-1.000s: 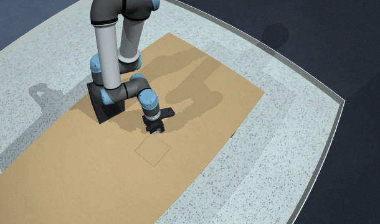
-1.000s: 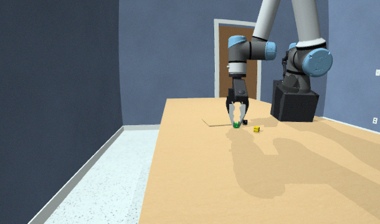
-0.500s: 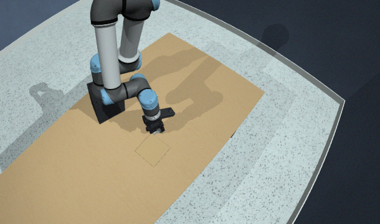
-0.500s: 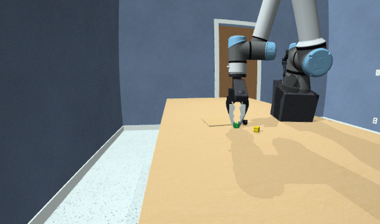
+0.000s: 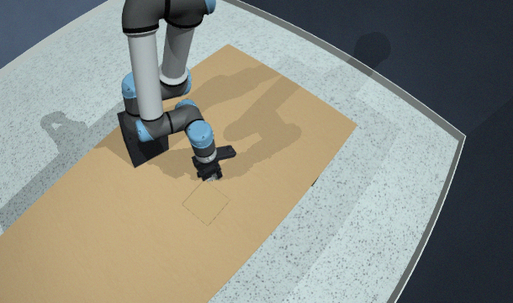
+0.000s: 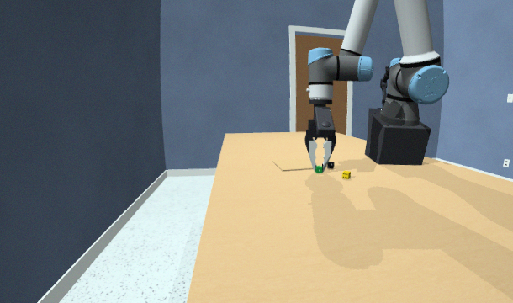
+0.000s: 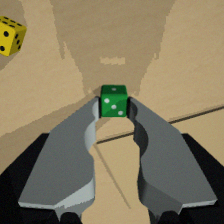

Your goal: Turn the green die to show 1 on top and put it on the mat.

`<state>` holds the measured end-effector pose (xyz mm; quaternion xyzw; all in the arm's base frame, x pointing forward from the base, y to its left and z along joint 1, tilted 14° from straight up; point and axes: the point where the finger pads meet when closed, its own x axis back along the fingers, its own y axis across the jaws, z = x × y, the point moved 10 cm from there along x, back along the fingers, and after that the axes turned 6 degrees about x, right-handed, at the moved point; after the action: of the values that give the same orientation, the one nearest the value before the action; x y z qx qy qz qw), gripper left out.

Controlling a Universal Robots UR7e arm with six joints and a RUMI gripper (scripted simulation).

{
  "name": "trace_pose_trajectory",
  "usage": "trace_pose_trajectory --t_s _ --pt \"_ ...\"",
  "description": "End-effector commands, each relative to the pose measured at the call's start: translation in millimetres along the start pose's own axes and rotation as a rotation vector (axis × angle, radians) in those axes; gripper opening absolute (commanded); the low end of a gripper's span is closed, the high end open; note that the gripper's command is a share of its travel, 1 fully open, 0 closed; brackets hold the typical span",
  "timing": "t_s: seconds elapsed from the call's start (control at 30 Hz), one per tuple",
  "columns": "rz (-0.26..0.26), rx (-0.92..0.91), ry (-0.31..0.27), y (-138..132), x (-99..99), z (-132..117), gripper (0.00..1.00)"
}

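The green die [image 6: 319,169] [image 7: 114,106] is between the fingertips, at or very near the table surface, just outside a corner of the mat. Its top face appears to show 3; a 1 is on the side towards the exterior camera. My gripper [image 6: 319,168] [image 7: 113,98] points straight down and is shut on it; in the top view the gripper [image 5: 212,178] hides the die. The thin tan mat [image 5: 206,206] [image 6: 294,164] [image 7: 212,131] lies beside the gripper, with no die seen on it.
A yellow die [image 6: 346,174] [image 7: 9,37] sits on the table to one side of the gripper. A black die [image 6: 330,165] sits close behind the fingers in the exterior view, outside the wrist view. The dark robot base [image 5: 145,149] [image 6: 401,145] stands further off.
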<state>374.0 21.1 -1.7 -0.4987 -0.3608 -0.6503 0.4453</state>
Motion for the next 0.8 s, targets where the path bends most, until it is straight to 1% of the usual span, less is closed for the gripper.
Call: trace_pose_trajectory --t_s 0.0,0.17,0.37,0.43,0.77 --pt "-0.001 0.0 0.0 0.3 2.6 0.0 0.03" --pt "-0.001 0.0 0.0 0.3 10.3 0.0 0.03" --pt "-0.001 0.0 0.0 0.3 26.4 0.0 0.03" --pt "-0.001 0.0 0.0 0.3 26.4 0.0 0.03" --pt "-0.001 0.0 0.0 0.2 62.6 0.0 0.03"
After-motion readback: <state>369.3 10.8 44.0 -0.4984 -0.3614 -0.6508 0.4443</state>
